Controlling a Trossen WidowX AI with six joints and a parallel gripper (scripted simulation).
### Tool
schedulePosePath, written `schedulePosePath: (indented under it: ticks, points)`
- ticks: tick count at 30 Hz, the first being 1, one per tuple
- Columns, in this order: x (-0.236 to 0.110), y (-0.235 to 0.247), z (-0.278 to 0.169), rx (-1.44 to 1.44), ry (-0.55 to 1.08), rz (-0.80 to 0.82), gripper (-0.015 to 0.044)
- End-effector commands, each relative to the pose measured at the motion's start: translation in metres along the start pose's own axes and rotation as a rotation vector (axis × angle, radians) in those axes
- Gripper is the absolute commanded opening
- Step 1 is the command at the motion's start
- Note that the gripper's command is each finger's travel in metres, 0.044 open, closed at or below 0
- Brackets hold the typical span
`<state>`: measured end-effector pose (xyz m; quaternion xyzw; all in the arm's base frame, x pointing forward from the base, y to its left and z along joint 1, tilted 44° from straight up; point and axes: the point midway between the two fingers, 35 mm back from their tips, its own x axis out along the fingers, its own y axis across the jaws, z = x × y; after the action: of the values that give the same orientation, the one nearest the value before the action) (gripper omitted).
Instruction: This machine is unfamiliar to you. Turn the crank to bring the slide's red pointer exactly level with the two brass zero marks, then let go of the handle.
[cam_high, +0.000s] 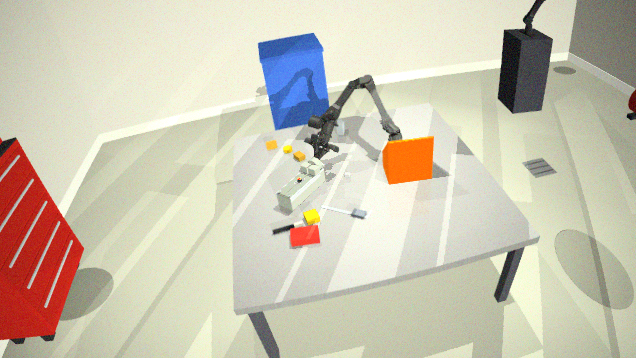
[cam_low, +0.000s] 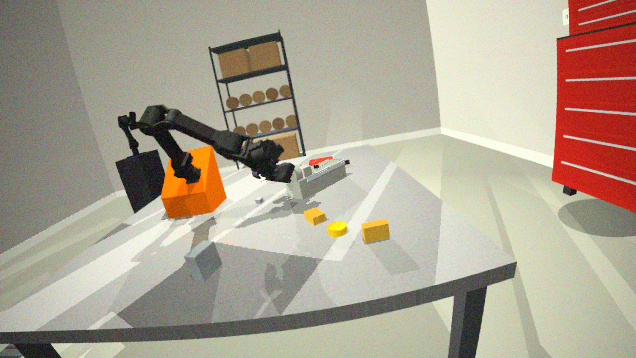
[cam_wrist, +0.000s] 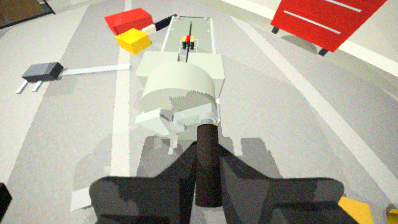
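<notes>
The pale green machine (cam_high: 300, 192) (cam_low: 325, 181) (cam_wrist: 152, 64) stands on the table with a long slotted slide bed and a round housing at its crank end. The pale crank arm (cam_wrist: 192, 116) carries a dark brown cylindrical handle (cam_wrist: 208, 170). My gripper (cam_high: 318, 154) (cam_low: 291, 173) (cam_wrist: 204, 145) is shut on that handle, a finger on each side. In the wrist view the small red pointer (cam_wrist: 188, 38) sits on the slide between yellowish marks; it looks about level with them, but it is too small to tell whether it is exact.
A red block (cam_high: 305, 236) (cam_wrist: 129, 21), a yellow block (cam_high: 311, 216) (cam_wrist: 133, 41) and a black-handled tool (cam_high: 283, 229) lie beyond the machine. A grey-headed tool (cam_high: 359, 213) (cam_wrist: 42, 71) lies beside it. An orange box (cam_high: 410, 161) (cam_low: 194, 200) stands by the arm's base. Several yellow-orange pieces lie near the crank end.
</notes>
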<state>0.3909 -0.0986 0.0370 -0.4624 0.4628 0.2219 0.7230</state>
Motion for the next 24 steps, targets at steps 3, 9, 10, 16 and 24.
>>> schedulePosePath:
  ticks: [3, 9, 10, 16, 24]
  points:
    - [0.0056, -0.0043, -0.0056, 0.001, 0.007, -0.006, 0.0000]
    - [0.0078, -0.0048, -0.0078, 0.001, 0.007, -0.006, 0.0000]
    - [0.0082, -0.0048, -0.0082, 0.001, 0.007, -0.006, 0.0000]
    - [0.0104, -0.0050, -0.0104, 0.001, 0.007, -0.007, 0.0000]
    - [0.0133, -0.0048, -0.0133, 0.001, 0.007, -0.007, 0.0000]
